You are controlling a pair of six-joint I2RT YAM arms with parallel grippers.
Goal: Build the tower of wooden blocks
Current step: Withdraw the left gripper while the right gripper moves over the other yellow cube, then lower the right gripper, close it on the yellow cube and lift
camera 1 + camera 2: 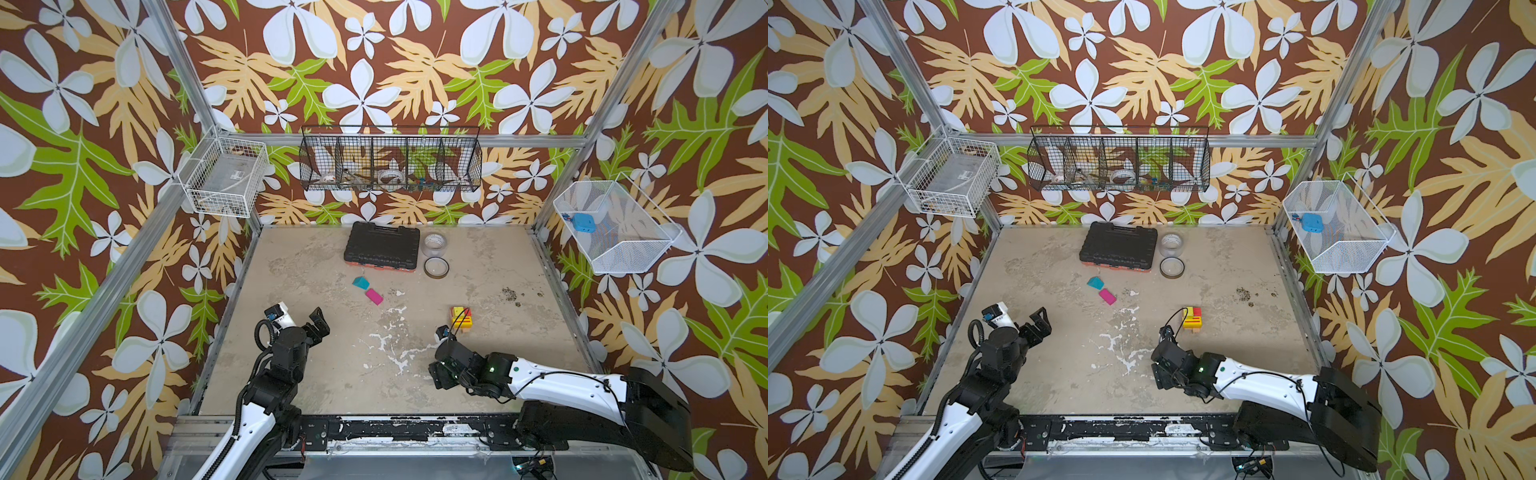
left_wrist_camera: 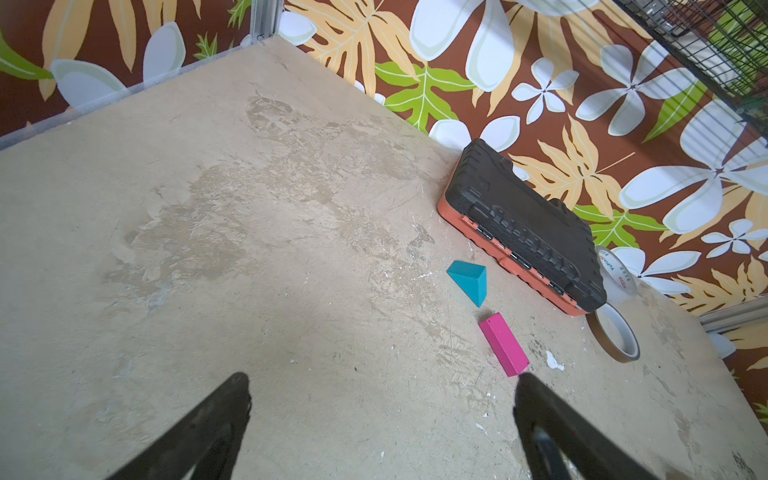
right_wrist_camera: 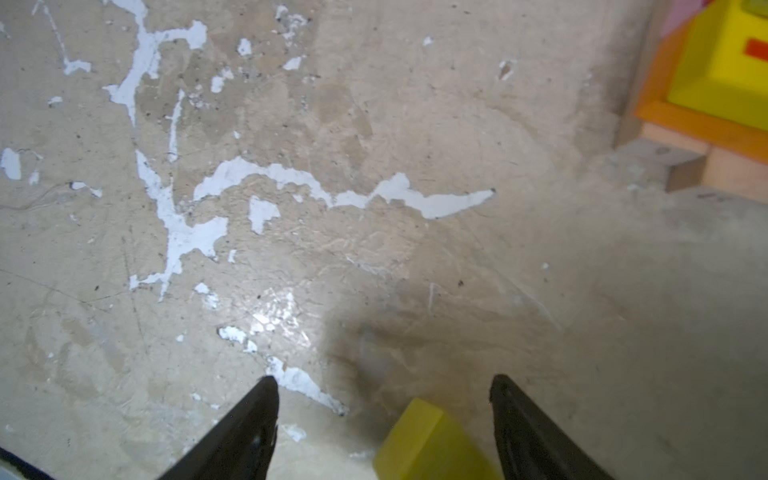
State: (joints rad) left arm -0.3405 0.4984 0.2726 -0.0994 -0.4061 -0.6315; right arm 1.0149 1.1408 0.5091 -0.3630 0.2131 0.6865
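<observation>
Yellow and blurred, a small cube-like block (image 3: pixel 424 444) sits between the fingers of the right end effector (image 3: pixel 384 378). The fingers are spread, with a clear gap on one side, so it looks unclamped. The block may rest on the table (image 1: pixel 332 374), but the view is too soft to be sure. The left end effector (image 2: pixel 382 376) is spread wide with nothing between its fingers, poised above bare table.

Near the right end effector stands the tower (image 1: pixel 461 318), only partly built. The right wrist view shows a plain wood base, an orange layer and a yellow brick with red marks. Two pieces lie loose towards the back middle of the table, well apart from the tower: the teal wedge (image 1: pixel 360 282) and, just beside it, the magenta block (image 1: pixel 374 296). At least these, and probably the yellow one, are yet to be stacked.

In both top views the right end effector is hidden beneath its own wrist, so the yellow block does not show there. A black cable crosses the tower, and from above its lower layers are hard to separate. The right wrist view cuts the tower off at the frame edge.
</observation>
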